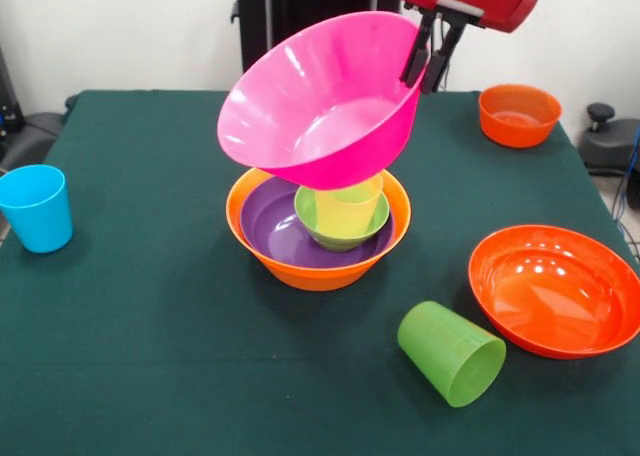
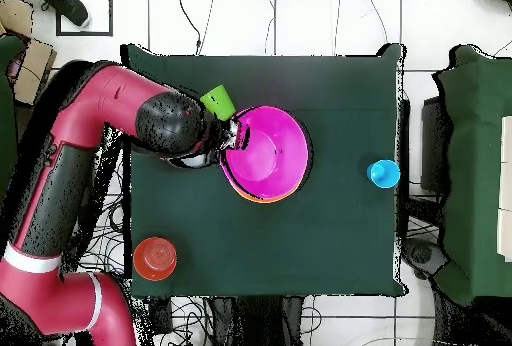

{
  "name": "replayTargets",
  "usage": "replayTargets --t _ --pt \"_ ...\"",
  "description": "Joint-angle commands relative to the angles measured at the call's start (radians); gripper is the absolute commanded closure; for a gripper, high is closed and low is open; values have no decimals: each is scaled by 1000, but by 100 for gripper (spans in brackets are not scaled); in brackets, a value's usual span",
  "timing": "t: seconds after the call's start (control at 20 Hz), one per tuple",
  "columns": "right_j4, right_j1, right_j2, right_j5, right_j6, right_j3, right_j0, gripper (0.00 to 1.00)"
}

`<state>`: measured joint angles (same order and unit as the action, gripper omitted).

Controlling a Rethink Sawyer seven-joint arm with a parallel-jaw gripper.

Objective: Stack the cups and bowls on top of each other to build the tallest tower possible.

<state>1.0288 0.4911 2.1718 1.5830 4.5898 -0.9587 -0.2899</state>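
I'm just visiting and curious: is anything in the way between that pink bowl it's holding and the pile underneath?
Nothing visible is. The pincer grips the tilted pink bowl by its rim, right above the pile. Its underside looks close to, maybe touching, the yellow cup on top.

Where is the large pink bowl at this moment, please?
In the front view the pink bowl hangs tilted, held by the gripper at its rim, directly above the orange bowl stack at mid-table.
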Motion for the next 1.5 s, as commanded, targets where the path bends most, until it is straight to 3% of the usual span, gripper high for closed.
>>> replayTargets --t 0.05,0.85,1.5 --pt "6 -10 -39 -58 134 34 24 100" --pt "-13 31 -8 -37 141 -25 4 100" --pt "-58 48 39 -34 153 -33 26 100"
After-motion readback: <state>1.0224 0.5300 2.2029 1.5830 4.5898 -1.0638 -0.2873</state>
